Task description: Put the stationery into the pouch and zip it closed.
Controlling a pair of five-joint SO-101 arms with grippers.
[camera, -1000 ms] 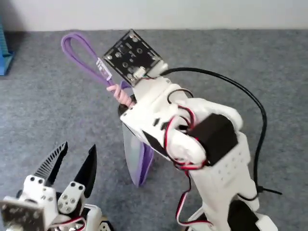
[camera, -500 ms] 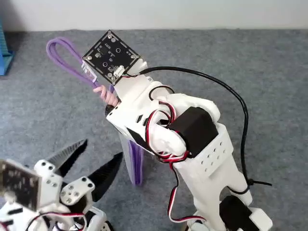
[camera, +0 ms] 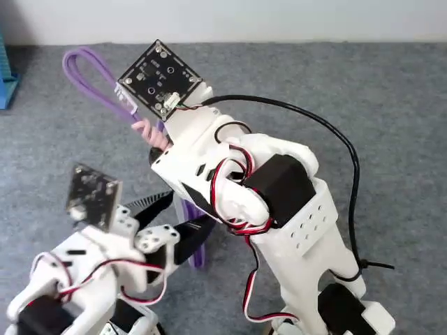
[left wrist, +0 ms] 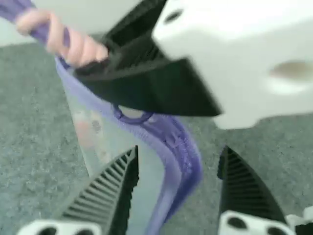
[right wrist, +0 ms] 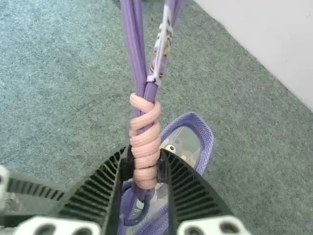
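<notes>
A clear pouch with a purple zip edge hangs upright off the grey carpet. Its purple cord loop ends in a pink knot. My right gripper is shut on that pink knot, and the pouch dangles under it. My left gripper is open, one finger on each side of the pouch's purple zip edge, apart from it. In the high view the left gripper sits low beside the right arm. What lies inside the pouch is blurred.
Grey carpet covers the whole floor, with a pale wall at the back. A blue object stands at the far left edge. The right arm's black cable loops out to the right.
My left arm has swung across and turned toward the pouch, bringing its open fingers around the zip edge. The right arm shifted slightly left with the pouch, then held still.
</notes>
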